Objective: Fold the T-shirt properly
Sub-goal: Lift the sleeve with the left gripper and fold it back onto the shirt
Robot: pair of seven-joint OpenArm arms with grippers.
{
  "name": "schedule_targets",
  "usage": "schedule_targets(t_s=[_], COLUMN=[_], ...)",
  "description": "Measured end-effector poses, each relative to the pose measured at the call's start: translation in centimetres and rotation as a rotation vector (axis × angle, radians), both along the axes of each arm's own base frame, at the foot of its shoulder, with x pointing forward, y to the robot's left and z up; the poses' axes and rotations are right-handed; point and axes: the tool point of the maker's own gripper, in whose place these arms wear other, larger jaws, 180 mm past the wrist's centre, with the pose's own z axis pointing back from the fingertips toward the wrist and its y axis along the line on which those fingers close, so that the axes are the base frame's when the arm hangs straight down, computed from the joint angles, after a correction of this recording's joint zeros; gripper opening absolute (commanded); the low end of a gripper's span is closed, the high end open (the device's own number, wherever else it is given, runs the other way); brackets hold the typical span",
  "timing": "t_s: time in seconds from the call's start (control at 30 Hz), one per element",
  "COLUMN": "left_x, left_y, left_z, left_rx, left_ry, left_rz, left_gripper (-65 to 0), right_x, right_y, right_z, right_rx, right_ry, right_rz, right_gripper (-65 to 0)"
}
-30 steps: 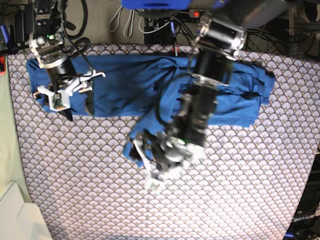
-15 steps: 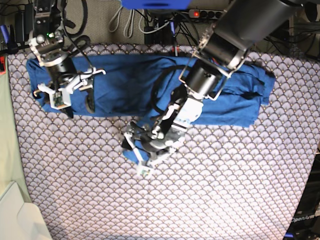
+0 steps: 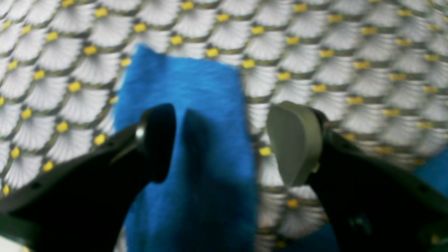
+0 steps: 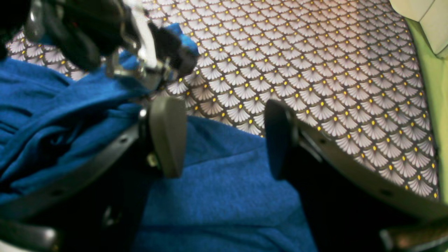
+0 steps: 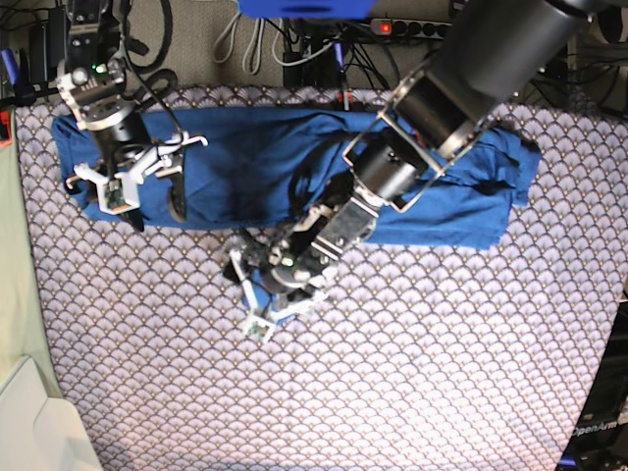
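Blue soft knit long-sleeved T-shirt (image 5: 245,167) lies spread in a wide band across the far part of the table, on the grey scallop-patterned tablecloth with yellow dots (image 5: 442,343), one sleeve end trailing toward the near side under the left claw (image 3: 224,143)

Left claw: jaws stand wide, nothing held, sleeve tip (image 3: 189,133) lies flat between them but off-centre, hugging the dark jaw, bare cloth under the pale one

Right claw (image 4: 224,138): jaws also wide apart, empty, hovering over the shirt's edge (image 4: 224,196), tablecloth just beyond it

Risks, judged from this:
- left claw closing as it sits may catch only the sleeve's edge, so the knit slips out on lift
- closing too low could pinch tablecloth along with the sleeve and drag the whole cover
- one thin layer pinched means the sleeve stretches or twists instead of folding clean
- bunched folds beside the right claw may get picked up double, giving a crooked fold
- left wrist view is blurred, height above the fabric cannot be told
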Motion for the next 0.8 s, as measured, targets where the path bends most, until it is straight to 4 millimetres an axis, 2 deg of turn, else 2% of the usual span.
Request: schedule_targets(t_s=[0.27, 0.5, 0.57, 0.73, 0.8], left_x=[1.0, 1.0, 1.0, 1.0, 1.1], left_y=[1.4, 1.3, 1.3, 1.5, 1.6], left_z=[-1.0, -1.1, -1.1, -1.1, -1.1], left_rx=[0.007, 0.004, 0.004, 0.013, 0.014], left_ry=[-0.067, -0.072, -0.073, -0.078, -0.078], left_rz=[0.043, 0.044, 0.044, 0.045, 0.048], left_gripper=[-21.7, -22.5, -29.3, -63.9, -64.8], right_x=[0.0, 0.0, 0.0, 0.0, 0.0], right_y=[0.0, 0.0, 0.0, 0.0, 0.0], right_z=[0.0, 0.0, 0.0, 0.0, 0.0], right_rx=[0.0, 0.0, 0.001, 0.0, 0.001], right_ry=[-0.001, 0.0, 0.0, 0.0, 0.0], right_rz=[0.0, 0.0, 0.0, 0.0, 0.0], right_gripper=[-28.4, -28.4, -28.4, -28.4, -28.4])
